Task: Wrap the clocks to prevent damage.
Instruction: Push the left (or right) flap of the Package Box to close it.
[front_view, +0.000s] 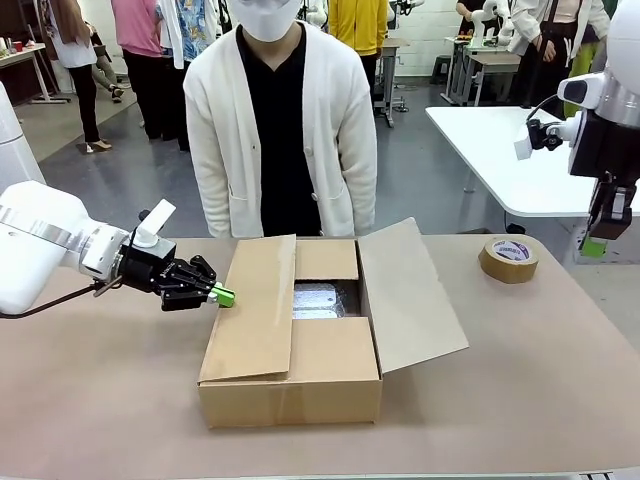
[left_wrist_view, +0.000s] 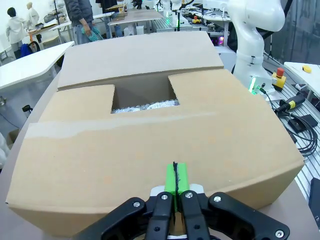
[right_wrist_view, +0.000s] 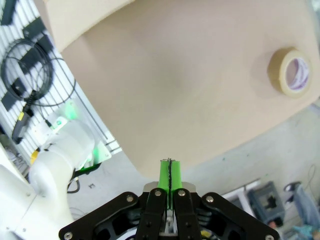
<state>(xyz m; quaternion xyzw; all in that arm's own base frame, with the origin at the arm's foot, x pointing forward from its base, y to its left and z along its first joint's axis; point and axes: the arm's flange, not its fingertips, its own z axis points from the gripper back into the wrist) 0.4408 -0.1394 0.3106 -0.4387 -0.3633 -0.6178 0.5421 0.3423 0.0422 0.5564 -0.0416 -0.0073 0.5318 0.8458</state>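
Lying inside the brown cardboard box (front_view: 290, 385) at the middle of the table (front_view: 520, 370), the clocks (front_view: 322, 300) are seen as a silvery, crinkly bundle through the rectangular gap between the flaps. No clock face can be made out. The near and far flaps are folded inward, the left flap (front_view: 250, 305) is laid over the top at a slight slant, and the right flap (front_view: 410, 295) is raised and tilted outward.

The left gripper (front_view: 222, 294) is held level at the box's left side, its green pads pressed flat together with nothing between them. In the left wrist view its tips are set at the edge of the left flap; whether the cardboard is actually touched cannot be told. In that same view the wrapped bundle (left_wrist_view: 145, 106) is glimpsed deep in the opening.

The right gripper (front_view: 594, 245) is held high near the table's right edge, well apart from the box, pointing downward. In the right wrist view its pads are likewise closed on each other and nothing is gripped.

A brown tape roll (front_view: 508, 258) is lying flat on the table, to the right of the box and apart from it. A person in a white cardigan (front_view: 215, 140) is stood at the far side, just behind the box
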